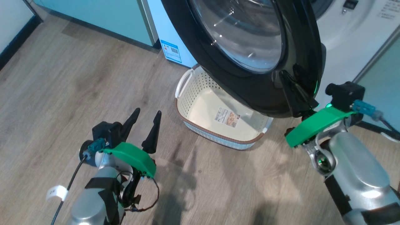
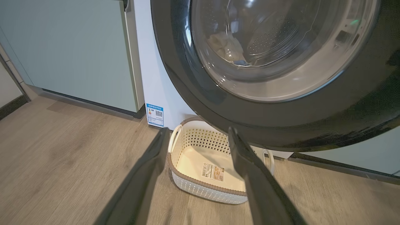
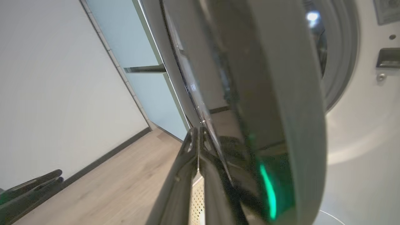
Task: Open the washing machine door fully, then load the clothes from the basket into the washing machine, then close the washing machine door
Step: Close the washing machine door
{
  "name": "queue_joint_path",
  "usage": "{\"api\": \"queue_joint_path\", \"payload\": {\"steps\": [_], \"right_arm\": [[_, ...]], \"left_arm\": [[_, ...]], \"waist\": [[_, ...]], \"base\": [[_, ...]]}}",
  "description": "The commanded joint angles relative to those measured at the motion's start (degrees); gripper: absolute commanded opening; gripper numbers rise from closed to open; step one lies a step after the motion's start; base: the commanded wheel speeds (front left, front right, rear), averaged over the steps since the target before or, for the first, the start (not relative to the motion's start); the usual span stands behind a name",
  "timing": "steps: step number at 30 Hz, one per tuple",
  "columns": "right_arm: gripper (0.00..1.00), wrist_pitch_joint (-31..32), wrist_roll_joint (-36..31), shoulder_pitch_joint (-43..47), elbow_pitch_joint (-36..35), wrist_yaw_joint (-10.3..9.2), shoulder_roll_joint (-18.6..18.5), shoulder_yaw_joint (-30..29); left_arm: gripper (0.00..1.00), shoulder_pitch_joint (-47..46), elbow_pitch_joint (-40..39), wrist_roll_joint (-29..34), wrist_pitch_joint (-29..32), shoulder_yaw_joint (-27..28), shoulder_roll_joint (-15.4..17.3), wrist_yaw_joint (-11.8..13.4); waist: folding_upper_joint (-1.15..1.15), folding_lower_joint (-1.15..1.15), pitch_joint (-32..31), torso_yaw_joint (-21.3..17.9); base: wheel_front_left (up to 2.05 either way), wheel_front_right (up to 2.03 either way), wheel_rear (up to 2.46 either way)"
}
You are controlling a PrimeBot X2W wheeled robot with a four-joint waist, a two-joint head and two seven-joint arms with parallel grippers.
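The washing machine door [image 1: 256, 90], glossy black with a clear glass bowl, stands partly open and hangs over the basket [image 1: 215, 134]. The basket sits on the floor, empty, with a label sticker on its base. My right gripper [image 1: 282, 75] is shut, its fingers lying against the door's outer face near the lower right edge; in the right wrist view the gripper [image 3: 197, 129] meets the door [image 3: 265, 93]. My left gripper [image 1: 147, 115] is open above the floor, left of the basket. Pale clothes [image 2: 223, 47] show through the door glass [image 2: 312, 125] inside the washing machine [image 1: 343, 47].
A pale teal cabinet [image 1: 103, 15] stands left of the machine, and a teal panel [image 1: 384, 68] to its right. A blue label sticker [image 1: 171, 51] is low on the machine's front. Wood floor [image 1: 78, 78] spreads to the left, up to a dark skirting [image 1: 15, 40].
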Motion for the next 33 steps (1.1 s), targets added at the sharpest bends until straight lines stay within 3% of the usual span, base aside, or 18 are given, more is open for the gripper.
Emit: {"api": "queue_joint_path", "payload": {"steps": [1, 14, 33], "right_arm": [[0.0, -0.3, 0.7, -2.1, -1.3, 0.01, 0.9, -0.6], [0.0, -0.3, -1.6, -8.7, 3.6, 0.01, 0.6, -6.4], [0.0, -0.3, -2.2, -23.4, 6.6, 0.01, -5.8, -12.6]], "left_arm": [[1.0, -2.4, -1.5, 0.5, -0.5, 2.2, 1.0, 0.0], [1.0, -3.7, -2.2, 1.0, -0.5, 3.8, -0.8, 0.0], [1.0, -7.7, -3.8, 1.2, -0.5, 4.7, -3.5, 0.0]], "waist": [[0.0, -0.01, 0.6, -0.3], [0.0, -0.01, 6.2, -1.5], [0.0, -0.01, 15.9, -0.7]], "base": [[0.0, 0.0, 0.0], [0.0, 0.0, 0.0], [0.0, 0.0, 0.0]]}}
